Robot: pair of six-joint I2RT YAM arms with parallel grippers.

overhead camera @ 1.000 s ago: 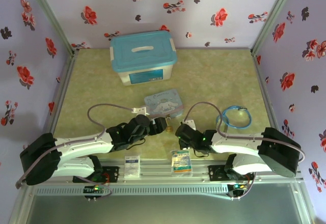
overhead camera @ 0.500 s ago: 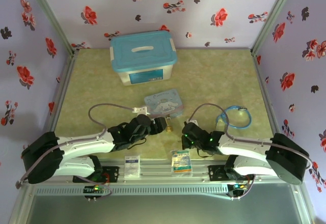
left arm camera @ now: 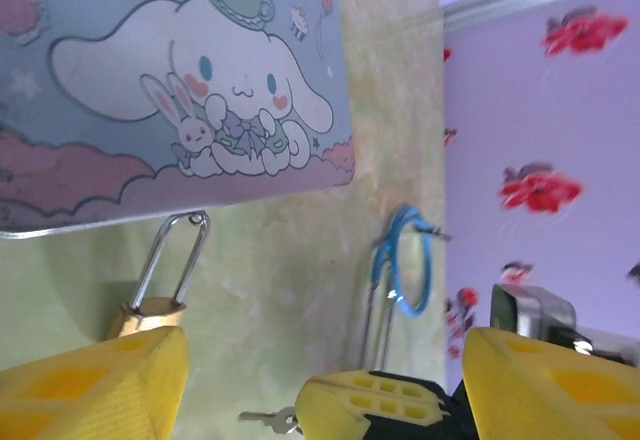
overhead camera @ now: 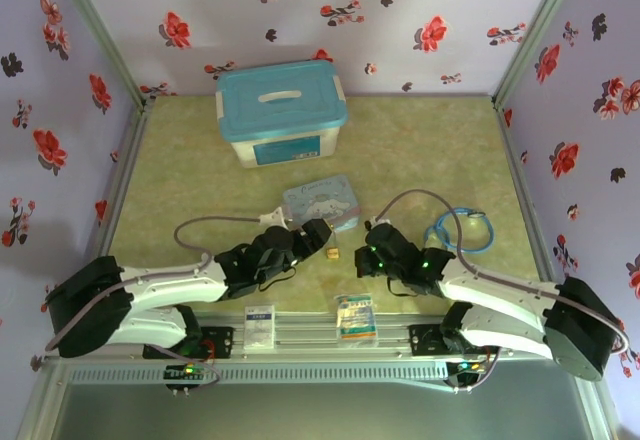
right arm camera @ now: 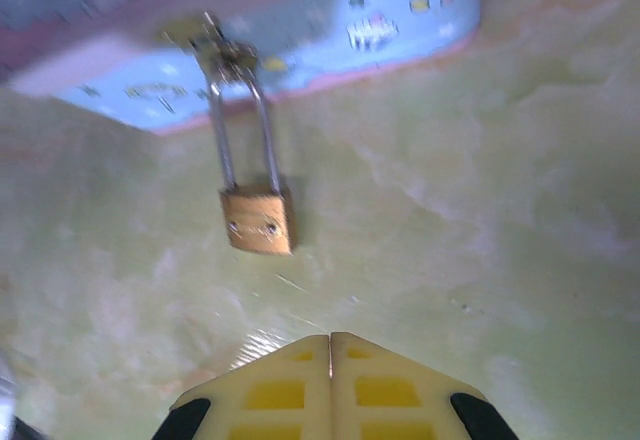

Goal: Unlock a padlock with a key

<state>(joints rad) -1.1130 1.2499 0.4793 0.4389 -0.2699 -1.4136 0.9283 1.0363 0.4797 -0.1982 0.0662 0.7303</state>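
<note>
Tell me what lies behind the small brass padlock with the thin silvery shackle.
The flat light-blue cartoon tin lies just beyond the padlock, at its shackle's tip. Its printed lid hides whatever is inside.

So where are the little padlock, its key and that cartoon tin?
padlock [right arm camera: 258, 222]: right wrist view, on its brass body.
key [left arm camera: 264, 419]: left wrist view, on its thin silvery shaft at the bottom edge.
cartoon tin [left arm camera: 235, 85]: left wrist view, on the printed lid.
</note>
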